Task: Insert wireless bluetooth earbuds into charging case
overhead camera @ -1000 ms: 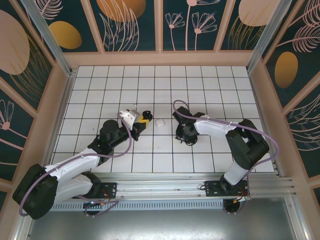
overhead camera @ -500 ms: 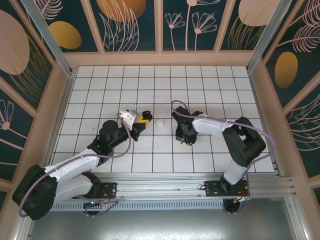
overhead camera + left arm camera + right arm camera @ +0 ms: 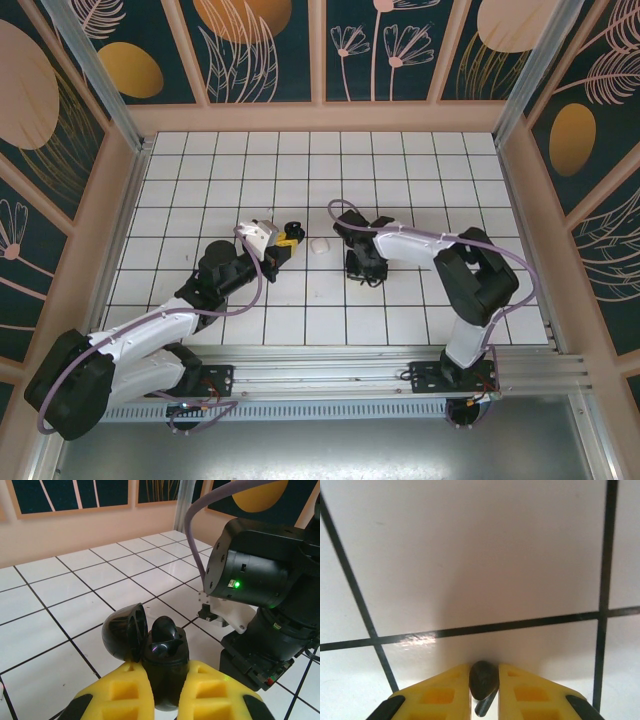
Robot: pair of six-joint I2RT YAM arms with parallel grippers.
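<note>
my left claw (image 3: 162, 682) is clenched on the black charging case (image 3: 165, 660), its yellow fingers (image 3: 122, 692) pressing either side of the case body. the case stands upright between them with its lid (image 3: 122, 632) swung open to the left of my grip, and a rounded black shape that looks like a second black earbud (image 3: 165, 630) sits in the case just above my fingertips. beyond and to the right of this claw, close by, looms my right arm (image 3: 250, 580) with a green light showing on it. my right claw (image 3: 484, 670) points down at the white tiled table (image 3: 470, 555) and is closed on a black earbud (image 3: 483, 679), which is pinched between the two yellow pads (image 3: 445, 690), head forward and stem running back into the grip. a black grout line crosses the tile just ahead of those fingertips. from above, the left claw (image 3: 285, 243) and the right claw (image 3: 365, 272) are near each other, and a small white object (image 3: 319, 245) lies on the tiles between them, just beside the left claw's tip; i cannot tell what it is.
</note>
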